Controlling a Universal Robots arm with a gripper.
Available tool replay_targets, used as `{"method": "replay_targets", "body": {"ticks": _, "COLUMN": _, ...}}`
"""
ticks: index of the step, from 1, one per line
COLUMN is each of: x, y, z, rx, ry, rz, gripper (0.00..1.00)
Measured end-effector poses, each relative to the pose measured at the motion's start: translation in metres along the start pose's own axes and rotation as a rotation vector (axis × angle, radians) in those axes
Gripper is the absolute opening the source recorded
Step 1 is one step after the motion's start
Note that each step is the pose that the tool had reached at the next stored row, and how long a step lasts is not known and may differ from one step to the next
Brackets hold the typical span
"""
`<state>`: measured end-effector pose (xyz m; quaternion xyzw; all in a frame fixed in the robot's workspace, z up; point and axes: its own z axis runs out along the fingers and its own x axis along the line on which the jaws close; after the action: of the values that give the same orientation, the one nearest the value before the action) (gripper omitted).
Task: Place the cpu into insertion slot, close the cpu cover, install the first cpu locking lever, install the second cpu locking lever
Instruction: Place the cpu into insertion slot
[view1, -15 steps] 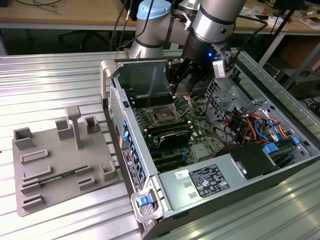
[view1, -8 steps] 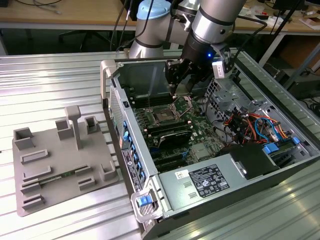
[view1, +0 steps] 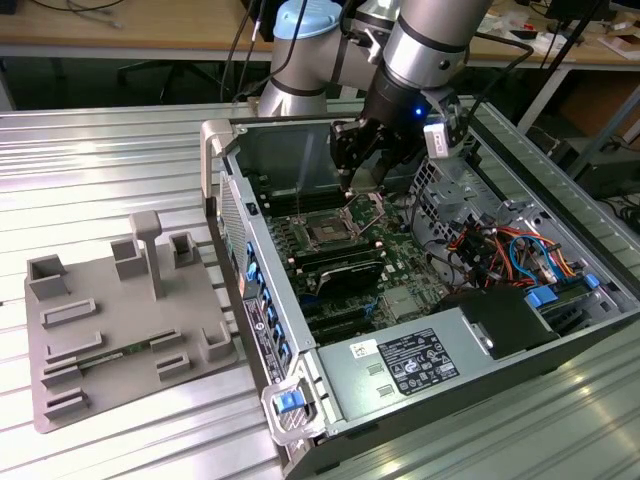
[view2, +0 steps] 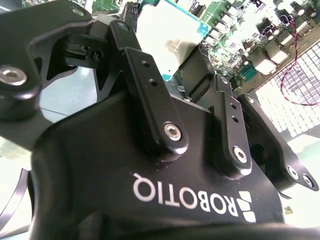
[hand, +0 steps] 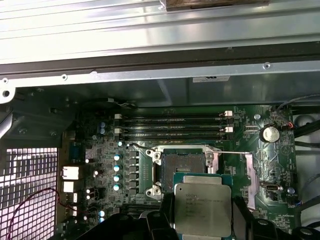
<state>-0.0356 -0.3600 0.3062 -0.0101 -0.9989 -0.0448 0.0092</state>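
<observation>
Silvery-grey on top, the cpu (hand: 202, 204) is sitting clamped in my gripper (hand: 203, 222), hanging at about one o'clock of the empty insertion slot (view1: 328, 232) in the exterior view, so placing it, closing the open cpu cover (view1: 367, 207) and installing both locking levers (hand: 227, 152) are all waiting to be done.

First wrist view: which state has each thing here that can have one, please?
cpu: gripped, held above the board, not yet in the slot.
gripper: shut on the cpu.
insertion slot: empty and uncovered.
cpu cover: swung open, clear of the slot.
computer case: open.
</observation>
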Motion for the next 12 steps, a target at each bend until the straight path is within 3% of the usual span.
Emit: {"method": "replay_targets", "body": {"ticks": 12, "x": 0.0000, "y": -0.0002, "z": 0.0021, "rx": 0.0000, "ry": 0.0001, "rz": 0.000, "gripper": 0.55}}
